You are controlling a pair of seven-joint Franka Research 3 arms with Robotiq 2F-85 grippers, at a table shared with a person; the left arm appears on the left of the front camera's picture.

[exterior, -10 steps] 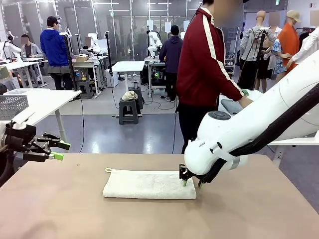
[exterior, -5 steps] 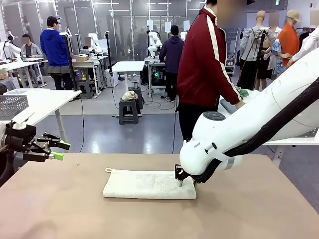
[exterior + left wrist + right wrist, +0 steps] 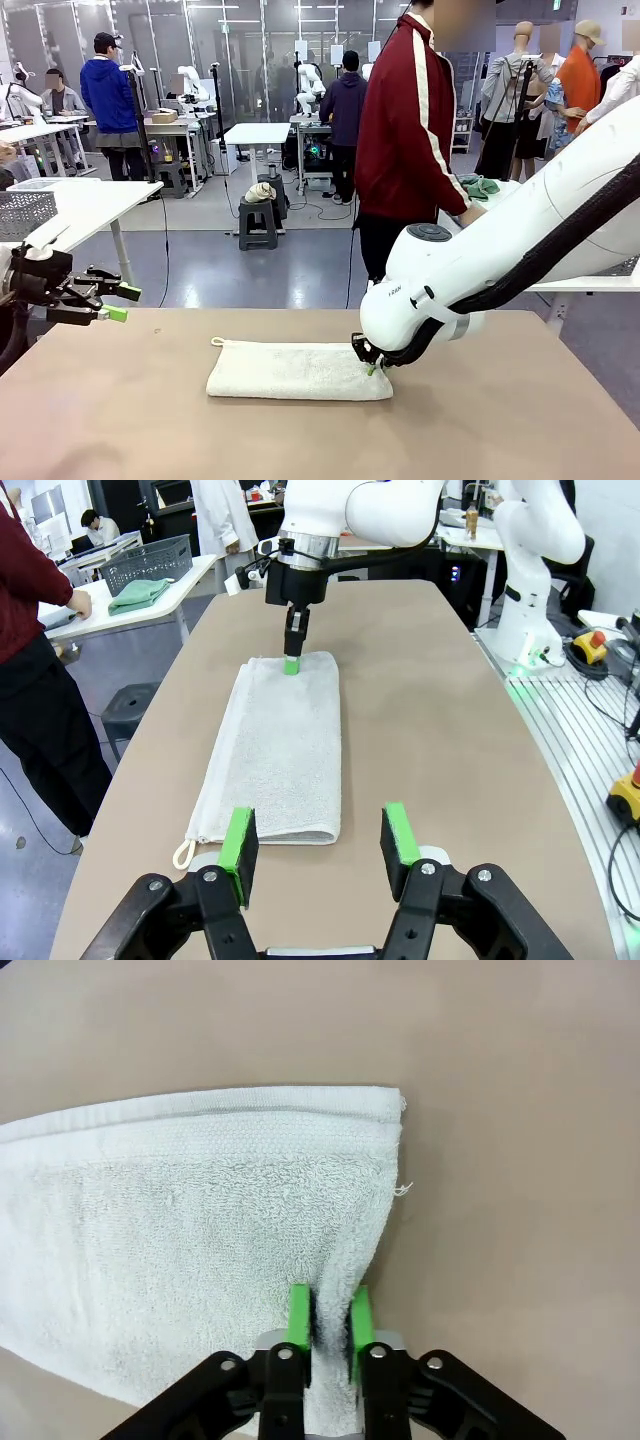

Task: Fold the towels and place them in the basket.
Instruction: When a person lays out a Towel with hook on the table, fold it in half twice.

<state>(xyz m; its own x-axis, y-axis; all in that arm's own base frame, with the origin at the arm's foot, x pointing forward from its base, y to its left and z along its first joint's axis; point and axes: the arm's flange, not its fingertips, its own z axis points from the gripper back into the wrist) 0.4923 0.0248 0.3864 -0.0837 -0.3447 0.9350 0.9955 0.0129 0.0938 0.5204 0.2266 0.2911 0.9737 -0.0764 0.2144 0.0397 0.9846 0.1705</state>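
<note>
A cream-white towel (image 3: 295, 372) lies folded into a long strip across the middle of the tan table (image 3: 500, 430). My right gripper (image 3: 372, 368) is down at the strip's right end, shut on a pinch of the towel (image 3: 200, 1220) near its short edge; the cloth bunches between the green pads (image 3: 298, 1312). The left wrist view shows that gripper (image 3: 291, 664) standing on the towel's (image 3: 280, 750) far end. My left gripper (image 3: 120, 303) hovers open at the table's left edge, above the surface, with nothing between its fingers (image 3: 240, 842). A dark mesh basket (image 3: 150, 562) stands on a side table.
A person in a dark red jacket (image 3: 405, 120) stands beyond the table's far edge, with a hand (image 3: 78, 602) on the white side table beside a green cloth (image 3: 140, 592). A paler mesh basket (image 3: 25, 212) sits on another table at the far left.
My right gripper has closed on the towel's right end and shifted slightly left. The left arm has not moved. The person's hand moved on the side table.
</note>
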